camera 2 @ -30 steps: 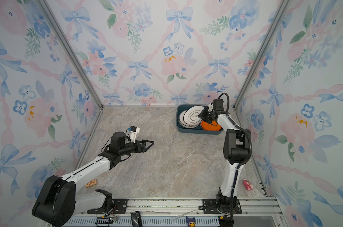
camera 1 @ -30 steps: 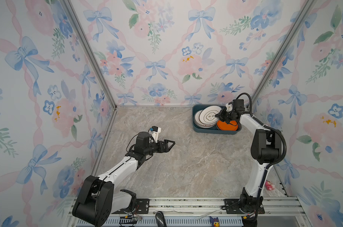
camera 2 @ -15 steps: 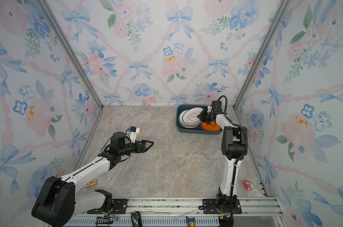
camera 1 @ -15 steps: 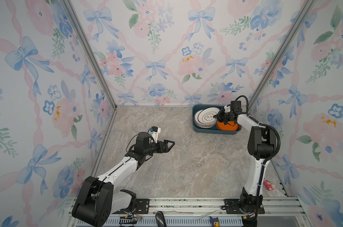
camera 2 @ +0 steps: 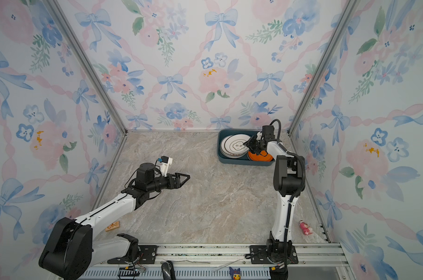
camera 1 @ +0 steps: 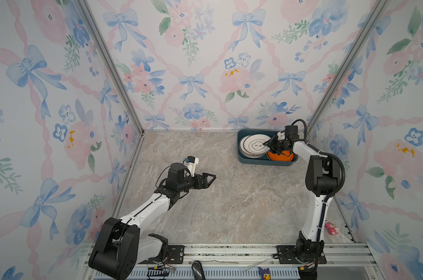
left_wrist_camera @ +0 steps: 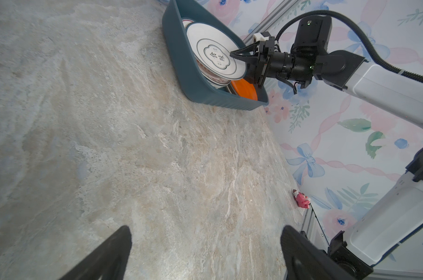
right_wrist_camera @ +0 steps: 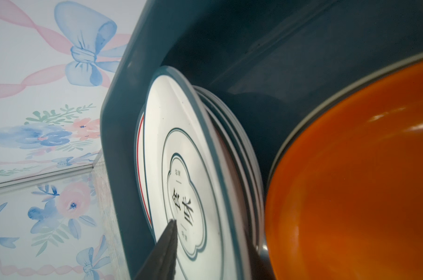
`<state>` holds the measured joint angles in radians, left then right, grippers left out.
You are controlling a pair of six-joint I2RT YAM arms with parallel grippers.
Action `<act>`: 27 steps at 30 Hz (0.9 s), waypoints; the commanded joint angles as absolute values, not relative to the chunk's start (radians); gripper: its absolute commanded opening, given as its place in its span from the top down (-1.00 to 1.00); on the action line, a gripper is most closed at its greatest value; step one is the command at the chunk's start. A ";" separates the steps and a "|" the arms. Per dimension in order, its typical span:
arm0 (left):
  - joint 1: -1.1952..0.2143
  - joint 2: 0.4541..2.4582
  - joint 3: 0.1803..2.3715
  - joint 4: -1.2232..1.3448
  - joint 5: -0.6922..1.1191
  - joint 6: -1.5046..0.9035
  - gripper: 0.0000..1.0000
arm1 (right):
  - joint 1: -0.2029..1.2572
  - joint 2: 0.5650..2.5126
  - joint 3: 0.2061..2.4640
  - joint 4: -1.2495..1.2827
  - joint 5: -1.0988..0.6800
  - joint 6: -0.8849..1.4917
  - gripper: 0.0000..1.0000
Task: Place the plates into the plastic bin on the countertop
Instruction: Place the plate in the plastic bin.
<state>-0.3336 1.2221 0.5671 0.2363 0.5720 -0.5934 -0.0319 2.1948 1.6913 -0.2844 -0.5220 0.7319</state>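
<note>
Since a moment ago my right gripper [camera 1: 268, 143] has eased its fingers [right_wrist_camera: 168, 242] apart; they now straddle the rim of the top emblem plate [camera 1: 253, 145], which lies on a stack [left_wrist_camera: 216, 82] in the bin [camera 1: 264, 162], right of frame centre at the far edge of the table [camera 1: 230, 206]. I see an orange plate [camera 1: 279, 156] beside the stack. My left gripper [camera 1: 211, 178] hovers left of centre, fingers spread wide, holding nothing.

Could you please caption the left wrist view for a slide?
Right gripper straddles the emblem plate, top of the stack in the teal bin, beside an orange plate.
</note>
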 commanded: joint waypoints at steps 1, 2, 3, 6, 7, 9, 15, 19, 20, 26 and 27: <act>-0.340 1.227 0.583 0.237 0.565 -0.569 -0.95 | -0.047 2.182 1.685 -0.319 -0.513 0.700 0.29; -0.342 1.228 0.582 0.238 0.566 -0.570 -0.95 | -0.049 2.178 1.678 -0.321 -0.511 0.696 0.28; -0.342 1.229 0.582 0.238 0.566 -0.570 -0.95 | -0.051 2.176 1.675 -0.324 -0.510 0.692 0.28; -0.344 1.227 0.582 0.238 0.566 -0.569 -0.94 | -0.056 2.171 1.670 -0.344 -0.500 0.672 0.26; -0.345 1.227 0.582 0.237 0.566 -0.570 -0.95 | -0.057 2.169 1.668 -0.354 -0.494 0.663 0.26; -0.344 1.227 0.583 0.237 0.566 -0.570 -0.95 | -0.057 2.165 1.668 -0.368 -0.479 0.647 0.25; -0.348 1.233 0.584 0.237 0.565 -0.570 -0.95 | -0.051 2.166 1.676 -0.405 -0.454 0.631 0.25; -0.349 1.233 0.585 0.237 0.565 -0.570 -0.94 | -0.031 2.171 1.702 -0.450 -0.421 0.572 0.24; -0.350 1.232 0.586 0.236 0.565 -0.569 -0.94 | -0.026 2.171 1.707 -0.460 -0.409 0.564 0.24; -0.349 1.233 0.583 0.238 0.564 -0.568 -0.94 | -0.002 2.171 1.747 -0.519 -0.357 0.520 0.22; -0.349 1.234 0.585 0.237 0.565 -0.568 -0.94 | 0.002 2.173 1.756 -0.528 -0.352 0.515 0.22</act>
<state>-0.3447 1.2251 0.5671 0.2367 0.5716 -0.5930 -0.0078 2.1937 1.7260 -0.4191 -0.4187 0.5594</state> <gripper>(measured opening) 0.971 0.391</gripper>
